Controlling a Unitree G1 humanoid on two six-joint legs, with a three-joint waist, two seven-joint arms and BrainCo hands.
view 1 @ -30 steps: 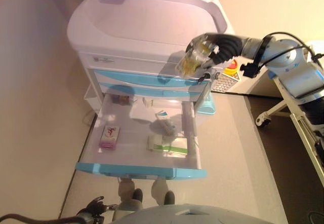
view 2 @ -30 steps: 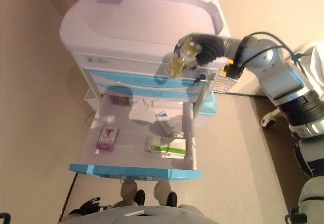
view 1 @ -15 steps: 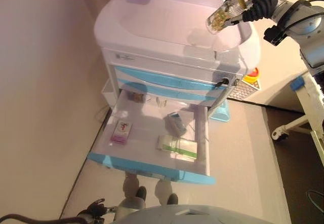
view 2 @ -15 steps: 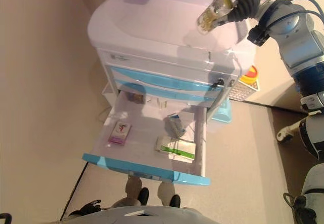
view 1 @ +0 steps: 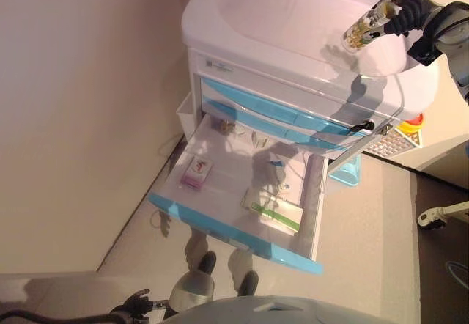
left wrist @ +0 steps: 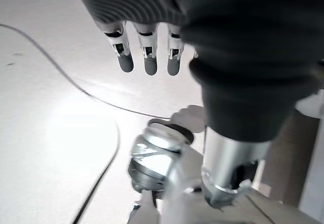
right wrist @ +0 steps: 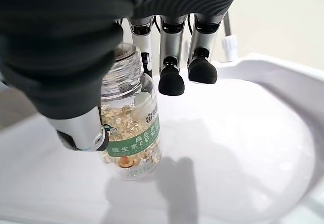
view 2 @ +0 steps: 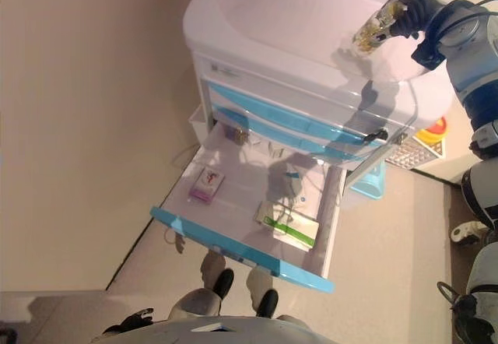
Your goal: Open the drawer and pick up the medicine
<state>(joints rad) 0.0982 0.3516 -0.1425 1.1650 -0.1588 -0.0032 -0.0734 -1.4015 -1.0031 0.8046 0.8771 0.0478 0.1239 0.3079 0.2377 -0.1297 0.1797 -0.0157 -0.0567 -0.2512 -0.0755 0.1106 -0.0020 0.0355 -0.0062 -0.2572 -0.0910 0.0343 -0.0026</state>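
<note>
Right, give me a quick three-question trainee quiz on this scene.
1. True or false: the drawer is pulled open.
2. What is the right hand holding? A) a green and white box B) a clear bottle of yellow capsules C) nothing
3. Fill in: the bottle is held above the cart's white ____.

Key: 1 true. 2 B. 3 top. The left hand hangs idle near the floor, fingers straight.

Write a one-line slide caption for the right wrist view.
Robot hand holding a clear bottle of yellow capsules over the cart's white top tray.
</note>
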